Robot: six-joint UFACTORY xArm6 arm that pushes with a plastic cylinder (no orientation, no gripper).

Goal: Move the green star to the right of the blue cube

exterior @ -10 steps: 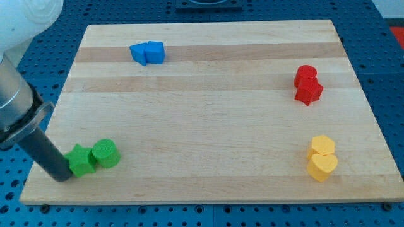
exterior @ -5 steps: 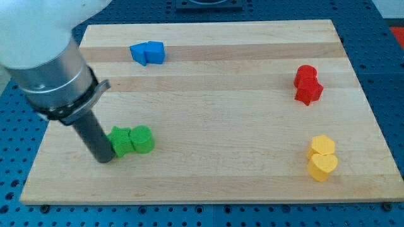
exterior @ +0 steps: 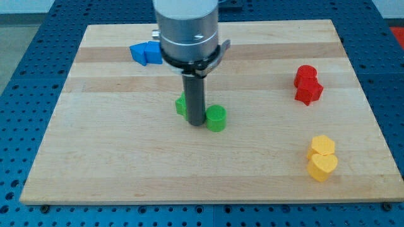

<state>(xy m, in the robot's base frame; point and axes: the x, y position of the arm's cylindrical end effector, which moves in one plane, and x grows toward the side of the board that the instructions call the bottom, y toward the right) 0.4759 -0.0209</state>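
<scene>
While the blue cube (exterior: pixel 149 52) sits with another blue block (exterior: pixel 138 52) at the board's (exterior: pixel 265 164) upper left, partly behind the arm, my tip (exterior: pixel 197 123) stands mid-board gripping nothing, being a bare rod. Half hidden behind it at left is the green star (exterior: pixel 182 104); a green cylinder (exterior: pixel 216 118) touches its right. Two red blocks (exterior: pixel 307 85) and two yellow blocks (exterior: pixel 322 157) lie far right.

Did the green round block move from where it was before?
Yes. The green cylinder slid from the wooden board's bottom-left corner toward the middle, up and to the view's right. My tip sits just left of it.
</scene>
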